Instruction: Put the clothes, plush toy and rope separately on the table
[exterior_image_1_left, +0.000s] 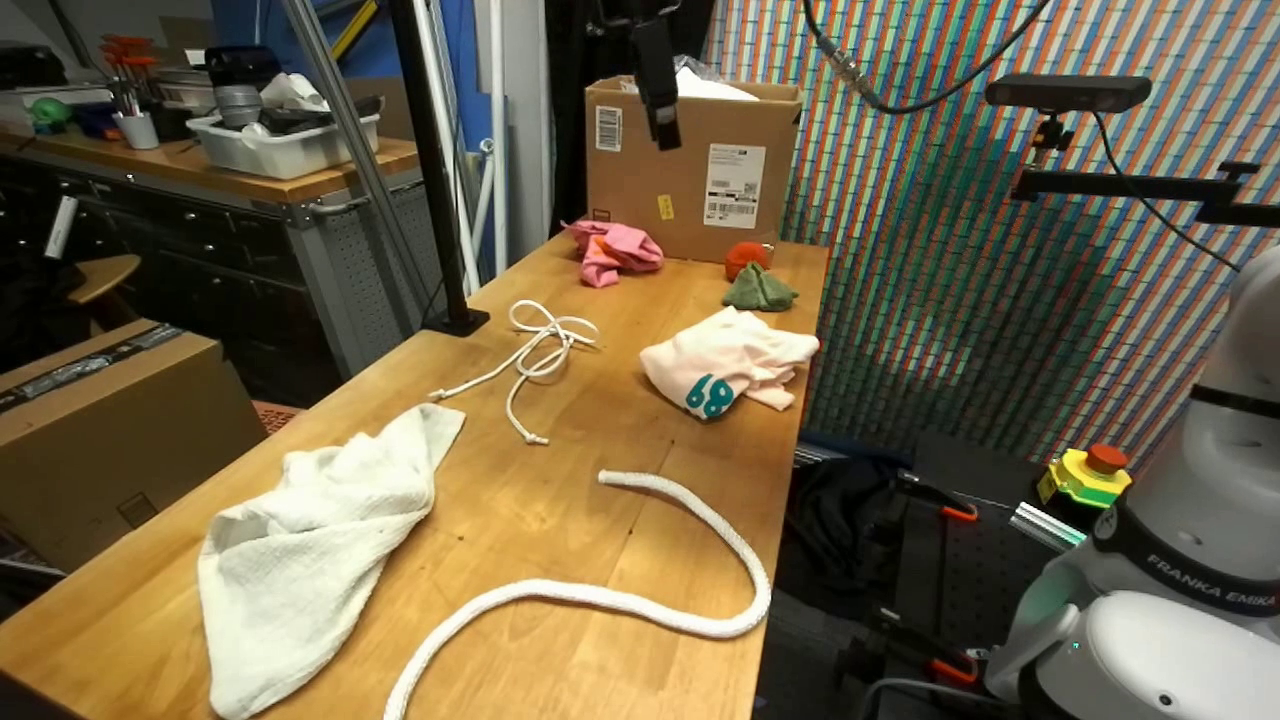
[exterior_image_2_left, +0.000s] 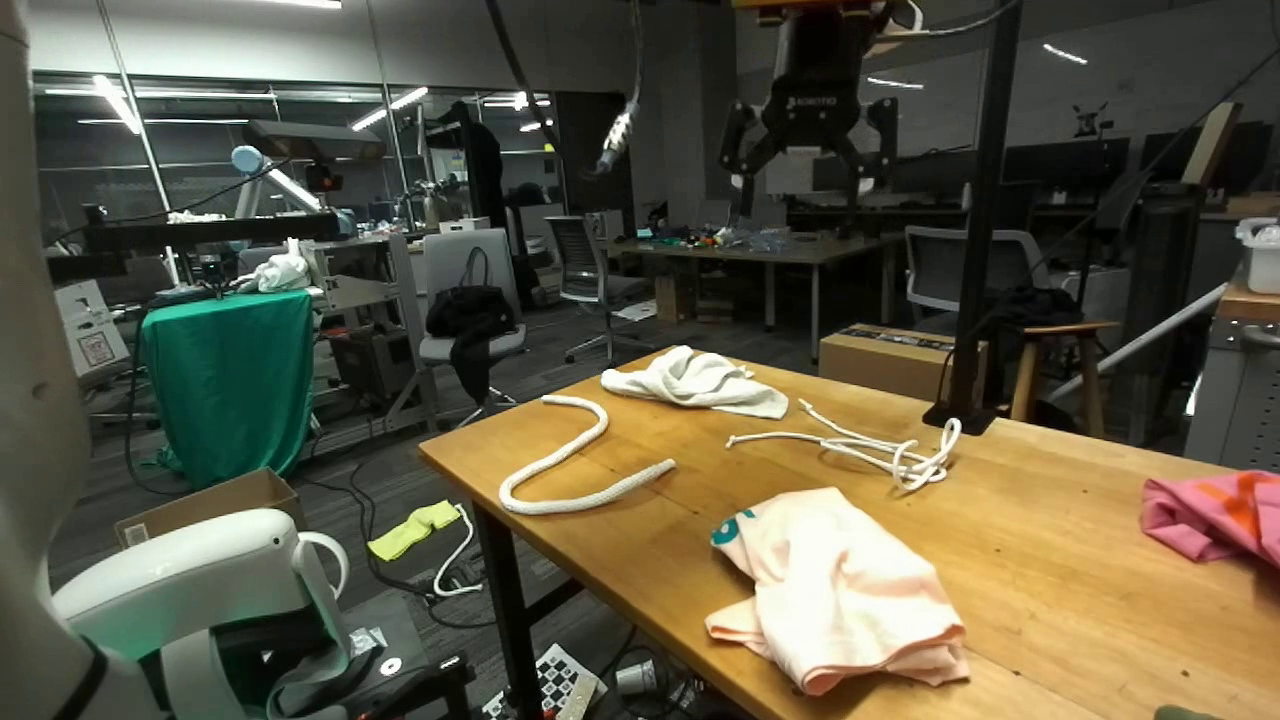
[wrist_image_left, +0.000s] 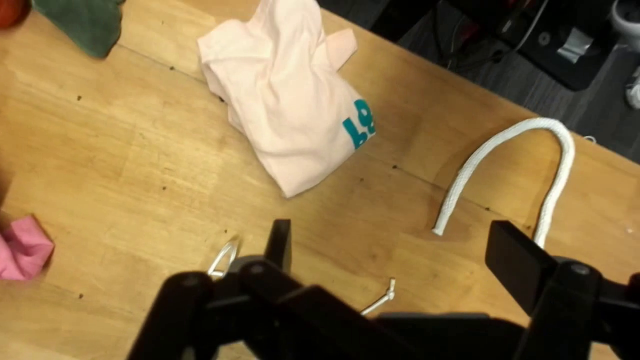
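Observation:
My gripper (exterior_image_2_left: 798, 205) is open and empty, high above the table (exterior_image_1_left: 560, 500); it also shows in the wrist view (wrist_image_left: 392, 240). A pale pink cloth with teal print (exterior_image_1_left: 730, 360) lies crumpled near the table edge. A thick white rope (exterior_image_1_left: 745, 560) lies curved; its end shows beyond my fingers in the wrist view (wrist_image_left: 460, 180). A thin white rope (exterior_image_1_left: 545, 360) lies looped, partly hidden by my gripper in the wrist view. A white cloth (exterior_image_1_left: 320, 540) and a pink cloth (exterior_image_1_left: 615, 250) lie apart. A red round thing (exterior_image_1_left: 747, 258) touches a green soft piece (exterior_image_1_left: 758, 288), possibly the plush toy.
A cardboard box (exterior_image_1_left: 690, 160) stands at the table's far end. A black post (exterior_image_1_left: 440, 180) is fixed at the table's side. A cable (exterior_image_1_left: 900, 105) hangs above. A yellow cloth (exterior_image_2_left: 413, 530) lies on the floor beside another white rope (exterior_image_2_left: 455, 565).

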